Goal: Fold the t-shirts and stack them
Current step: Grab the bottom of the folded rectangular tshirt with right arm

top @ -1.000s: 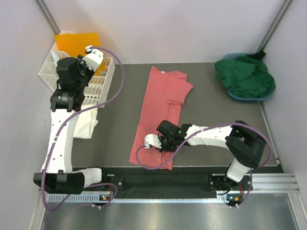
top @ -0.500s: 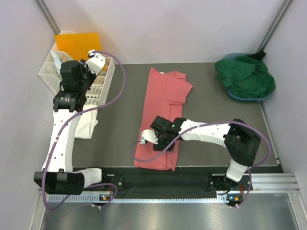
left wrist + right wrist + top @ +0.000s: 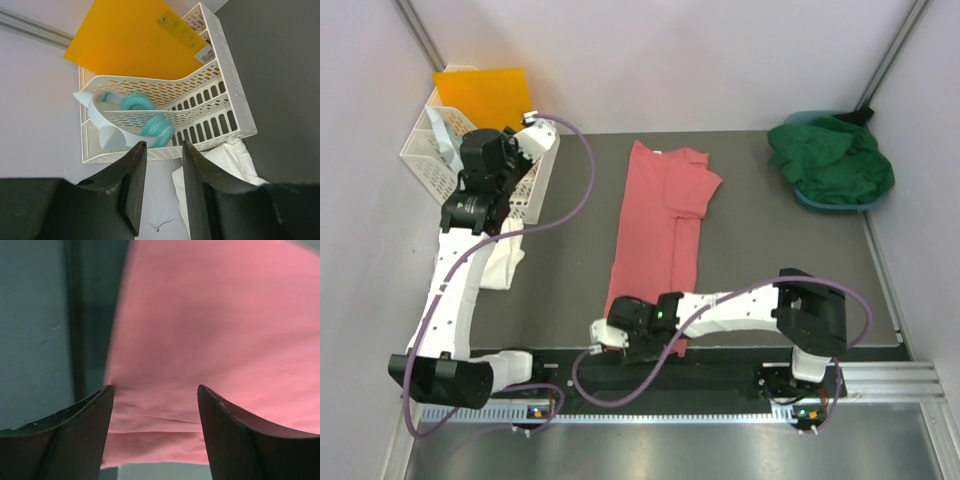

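**Right tool wide at pink shirt hem, left tool above basket**

The right arm (image 3: 750, 298) lies low, stretched leftward along the near edge of the tabletop (image 3: 760, 240). The right tool (image 3: 605, 338) has its jaws wide apart and grips nothing, over the near-right hem corner of the pink shirt (image 3: 655, 230). That shirt lies as a long strip mid-tabletop. The left arm (image 3: 455, 290) reaches up and forward. The left tool (image 3: 160, 150) shows a narrow gap, empty, above the basket (image 3: 425, 160). The white shirt (image 3: 505, 258) is crumpled beside the basket. The green shirt (image 3: 832, 160) is heaped in a blue tub (image 3: 820, 203).

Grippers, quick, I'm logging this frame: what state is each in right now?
Left gripper: jaws open, holding nothing.
Right gripper: jaws open over the salmon-pink t-shirt, holding nothing.
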You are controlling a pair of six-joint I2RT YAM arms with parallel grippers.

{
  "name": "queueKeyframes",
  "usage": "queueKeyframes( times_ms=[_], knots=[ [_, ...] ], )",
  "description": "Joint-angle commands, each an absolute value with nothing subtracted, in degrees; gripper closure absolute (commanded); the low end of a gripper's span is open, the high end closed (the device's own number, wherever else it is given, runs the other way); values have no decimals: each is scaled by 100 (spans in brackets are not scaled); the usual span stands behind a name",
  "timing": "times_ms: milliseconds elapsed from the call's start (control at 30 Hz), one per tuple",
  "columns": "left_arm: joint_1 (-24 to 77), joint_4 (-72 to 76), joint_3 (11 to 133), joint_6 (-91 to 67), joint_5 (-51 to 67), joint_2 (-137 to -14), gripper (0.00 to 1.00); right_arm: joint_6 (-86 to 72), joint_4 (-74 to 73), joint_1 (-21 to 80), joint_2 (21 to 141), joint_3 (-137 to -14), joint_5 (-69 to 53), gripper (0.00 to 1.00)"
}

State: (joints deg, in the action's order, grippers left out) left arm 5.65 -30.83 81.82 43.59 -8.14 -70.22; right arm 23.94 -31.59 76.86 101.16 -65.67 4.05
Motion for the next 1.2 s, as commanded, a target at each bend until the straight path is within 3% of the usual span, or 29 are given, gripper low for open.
queueKeyframes(
  times_ms=[0, 267, 933, 1167],
  knots=[
    [615, -2804, 8121, 4684, -993, -6926, 60, 2259, -2427, 7972, 9765, -6135, 1246, 32],
    [844, -2804, 8016, 4641, -1300, -6856, 60, 2092, -2188, 8077, 9747, -6100, 1547, 32],
    [967, -2532, 8033, 4904, -1512, -6943, 60, 1749, -1952, 8543, 9958, -5915, 941, 30],
    [1002, -2496, 7884, 4887, -1556, -6820, 60, 1793, -1626, 8455, 10134, -5740, 1441, 31]
  ],
)
